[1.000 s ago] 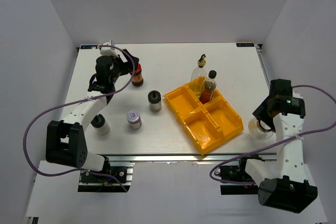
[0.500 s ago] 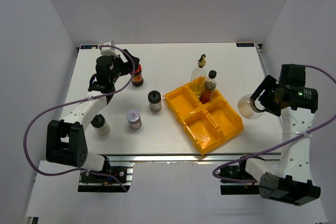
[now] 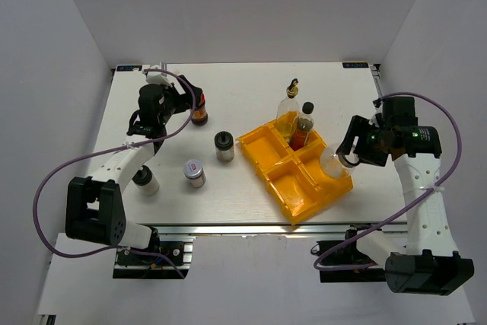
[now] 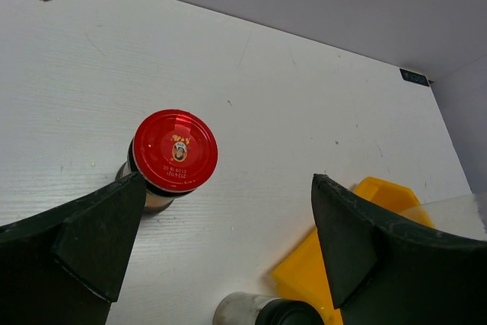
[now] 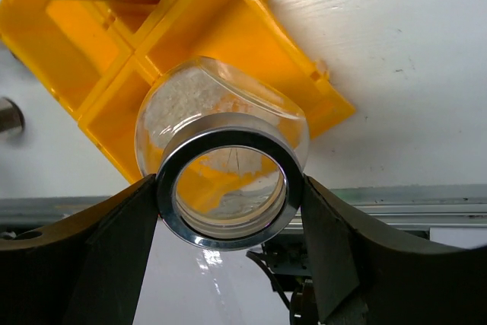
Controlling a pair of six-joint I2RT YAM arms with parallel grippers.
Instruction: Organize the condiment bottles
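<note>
A red-lidded dark jar (image 3: 199,110) stands at the back left; in the left wrist view (image 4: 173,150) it sits just inside my left finger. My left gripper (image 3: 190,103) (image 4: 227,192) is open around empty table beside it. My right gripper (image 3: 347,150) (image 5: 230,188) is shut on a round clear glass jar with a silver ring mouth (image 3: 333,164) (image 5: 228,176), held tilted over the yellow tray's right side. A clear gold-spouted bottle (image 3: 289,108) and a brown black-capped sauce bottle (image 3: 303,129) stand in the tray's far compartment. A black-lidded shaker (image 3: 224,144) and a silver-lidded shaker (image 3: 195,173) stand mid-table.
The yellow four-compartment tray (image 3: 266,142) (image 5: 114,43) (image 4: 380,192) lies right of centre, set diagonally. A small black-capped white bottle (image 3: 144,180) stands near the left arm. The table's front rail runs just below the tray.
My right arm has swung left, carrying the glass jar from the table's right edge to over the tray. The left gripper has stayed by the red-lidded jar.
</note>
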